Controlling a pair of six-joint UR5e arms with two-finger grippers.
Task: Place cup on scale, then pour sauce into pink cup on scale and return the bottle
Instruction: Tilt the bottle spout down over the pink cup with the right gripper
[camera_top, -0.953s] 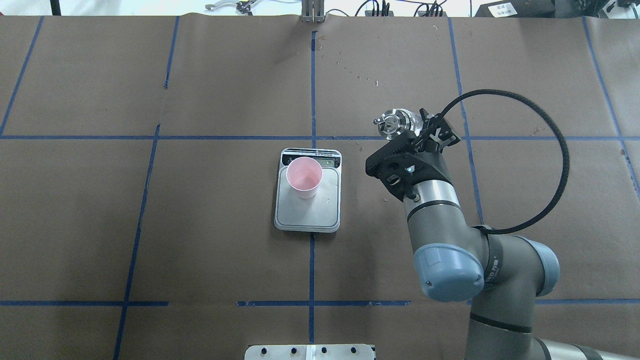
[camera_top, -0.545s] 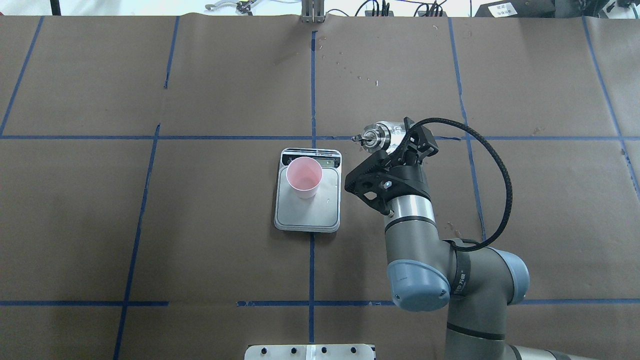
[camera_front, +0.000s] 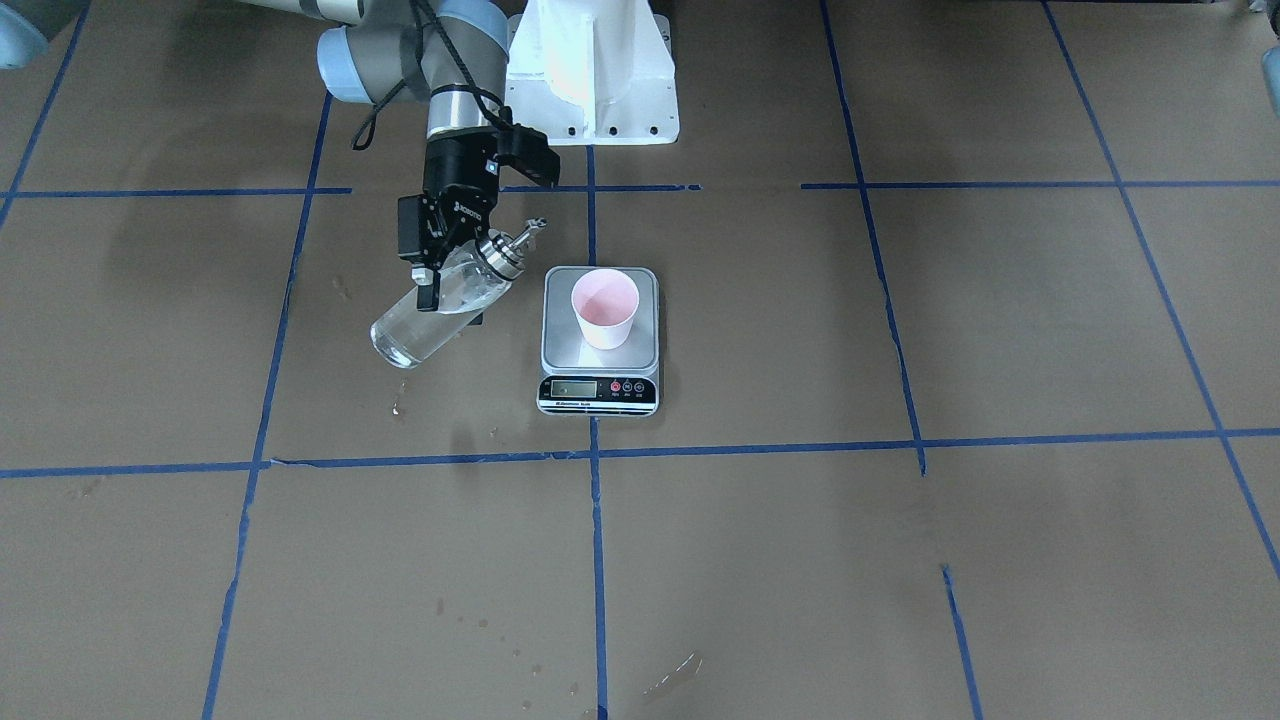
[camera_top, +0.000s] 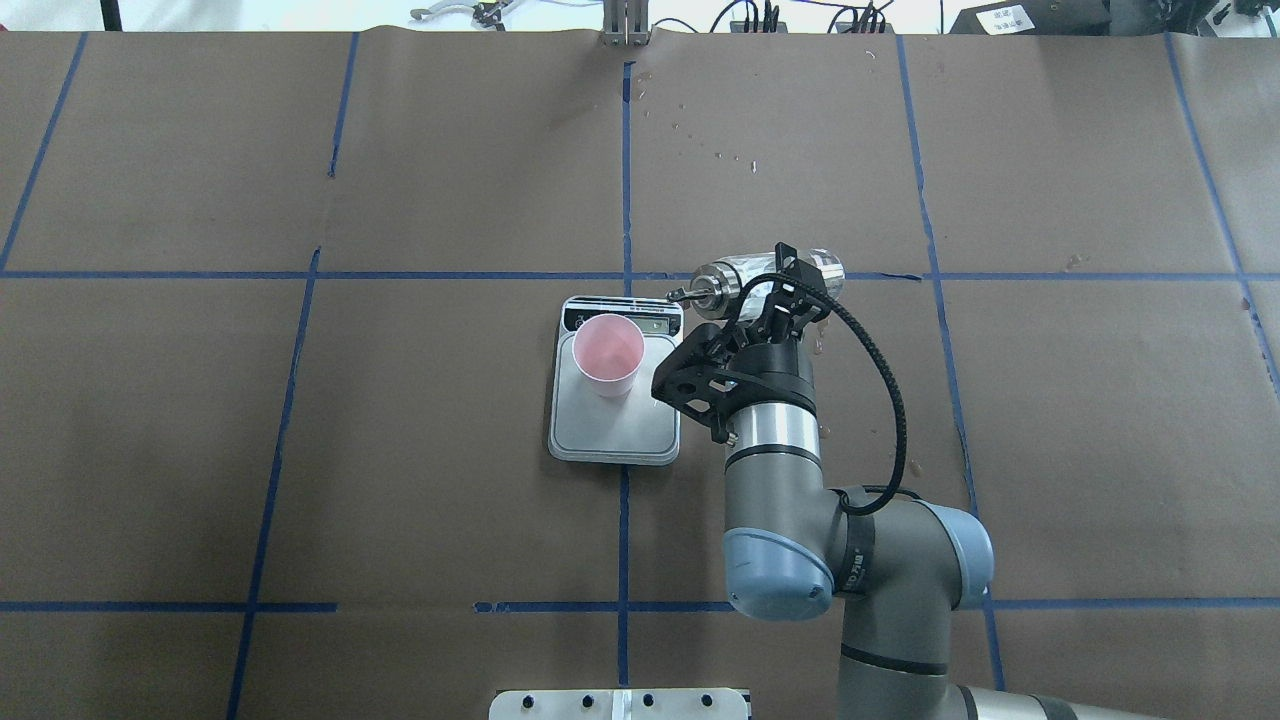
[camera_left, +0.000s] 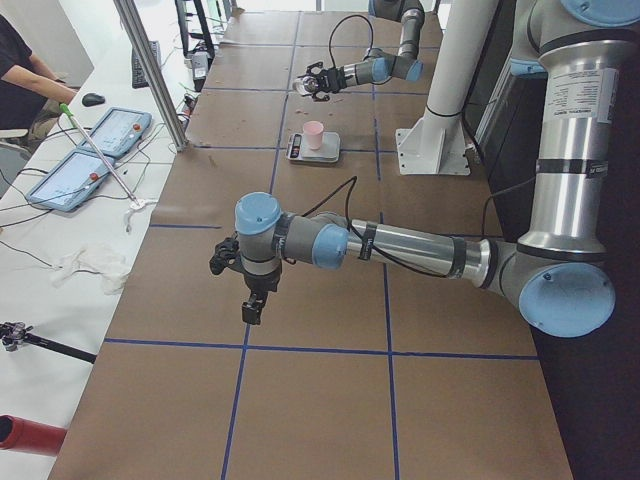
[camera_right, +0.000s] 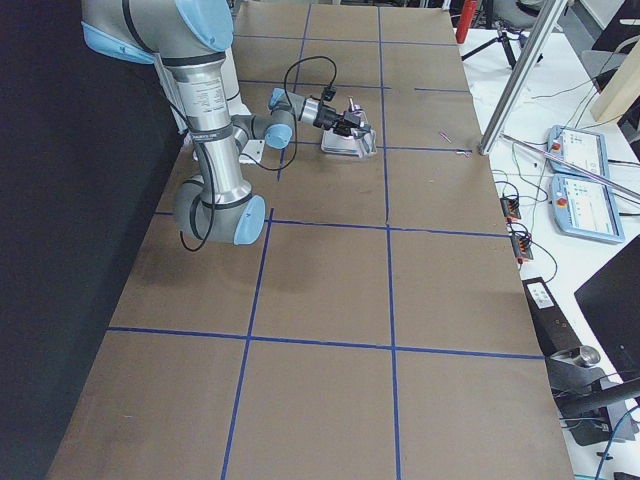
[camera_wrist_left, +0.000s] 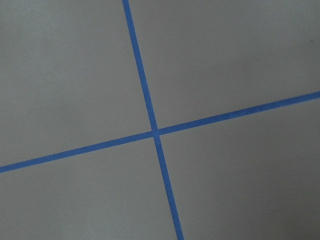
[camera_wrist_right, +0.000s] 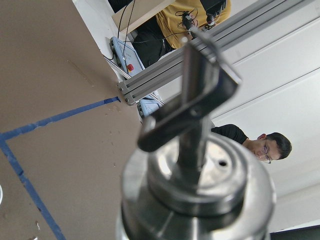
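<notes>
The pink cup (camera_top: 608, 352) stands upright on the silver scale (camera_top: 615, 435), near its display end; it also shows in the front view (camera_front: 604, 305) on the scale (camera_front: 562, 352). My right gripper (camera_top: 775, 297) is shut on the clear glass bottle (camera_top: 765, 270), held tilted almost flat above the table, right of the scale. Its metal spout (camera_top: 685, 295) points at the cup and reaches the scale's far right corner, short of the cup's rim. The front view shows the bottle (camera_front: 435, 315) with clear liquid. The cap (camera_wrist_right: 200, 185) fills the right wrist view. My left gripper (camera_left: 250, 305) hangs over bare paper; I cannot tell its state.
Brown paper with blue tape lines (camera_top: 625, 180) covers the table. Wet spots (camera_front: 400, 405) lie on the paper near the bottle. The white robot base (camera_front: 590, 80) stands in front of the scale. An operator (camera_wrist_right: 265, 145) sits beyond the table's far edge.
My right arm has carried the bottle leftward toward the scale and tilted it further down, so the spout now points at the cup. The cup and scale have not moved.
</notes>
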